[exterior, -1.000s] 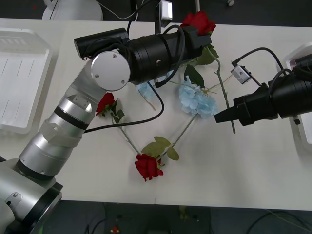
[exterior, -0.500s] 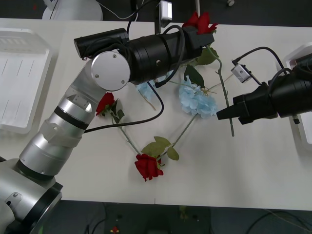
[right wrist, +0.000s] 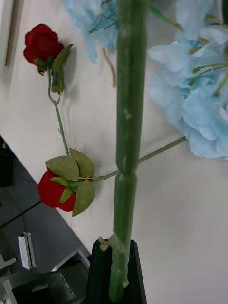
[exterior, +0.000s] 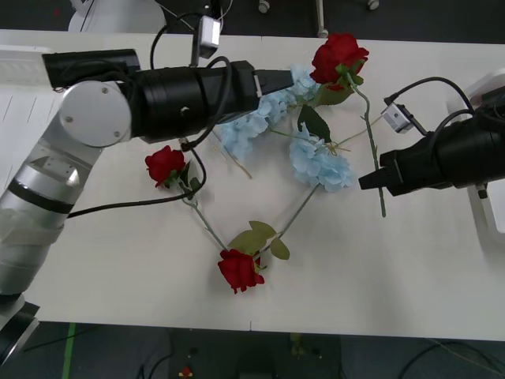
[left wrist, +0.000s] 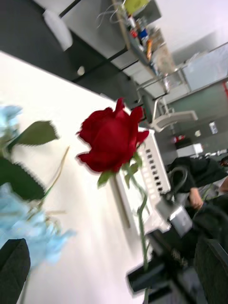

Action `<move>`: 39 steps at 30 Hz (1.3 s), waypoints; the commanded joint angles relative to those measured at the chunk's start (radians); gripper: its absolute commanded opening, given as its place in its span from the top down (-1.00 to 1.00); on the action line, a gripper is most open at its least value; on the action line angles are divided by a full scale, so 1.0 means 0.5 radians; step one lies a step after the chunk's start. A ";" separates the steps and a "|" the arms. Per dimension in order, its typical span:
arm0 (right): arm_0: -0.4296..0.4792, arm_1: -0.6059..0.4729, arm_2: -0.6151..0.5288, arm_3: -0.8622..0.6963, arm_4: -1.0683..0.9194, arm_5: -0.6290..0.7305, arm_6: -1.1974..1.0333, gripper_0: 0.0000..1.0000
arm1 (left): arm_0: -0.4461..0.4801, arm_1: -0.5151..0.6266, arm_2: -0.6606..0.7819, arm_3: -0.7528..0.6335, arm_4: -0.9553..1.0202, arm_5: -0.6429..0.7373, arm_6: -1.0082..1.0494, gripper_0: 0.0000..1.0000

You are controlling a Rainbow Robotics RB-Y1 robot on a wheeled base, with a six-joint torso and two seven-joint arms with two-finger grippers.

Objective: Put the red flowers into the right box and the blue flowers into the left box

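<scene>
Table [exterior: 410, 260] carries the pile: two blue flowers [exterior: 319, 162] mid-table, one red rose [exterior: 166, 164] on the left side, another [exterior: 239, 270] near the front edge. Left box [exterior: 16, 118] sits at the far left edge, right box [exterior: 485, 95] just past the right arm. Right gripper [exterior: 369, 181] is clamped on the stem [right wrist: 124, 156] of a third rose [exterior: 338, 55], whose bloom hangs at the table's far side. Left gripper [exterior: 284, 79] reaches over the upper blue cluster; fingers look apart, nothing between them. Step in hand, I'd say: rose transfer. Next move calls for swinging right over the box and releasing without the stem snagging the blue leaves.
</scene>
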 commanded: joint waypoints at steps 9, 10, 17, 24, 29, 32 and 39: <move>-0.017 -0.377 -0.435 0.180 0.681 0.060 -0.337 1.00 | 0.174 0.330 0.671 -0.008 0.069 0.973 -0.074 -1.00; -0.036 -0.411 -0.451 0.245 0.770 0.091 -0.328 1.00 | 0.168 0.330 0.696 0.026 0.054 1.028 -0.068 -1.00; -0.085 -0.540 -0.460 0.665 1.297 0.039 -0.273 1.00 | 0.110 0.278 0.613 0.115 -0.354 1.372 0.165 -1.00; -0.085 -0.420 -0.441 0.846 1.850 -0.053 -0.092 1.00 | -0.013 0.100 0.230 0.102 -0.891 1.458 0.954 -1.00; -0.082 -0.236 -0.441 0.966 2.162 -0.216 -0.110 1.00 | -0.056 -0.016 0.036 0.170 -1.226 1.366 1.316 -1.00; -0.088 -0.132 -0.441 1.055 2.356 -0.314 -0.125 1.00 | -0.096 -0.059 -0.099 0.308 -1.358 1.243 1.386 -1.00; -0.134 0.006 -0.441 1.322 2.567 -0.550 -0.150 1.00 | -0.178 -0.084 -0.237 0.584 -1.468 0.995 1.405 -1.00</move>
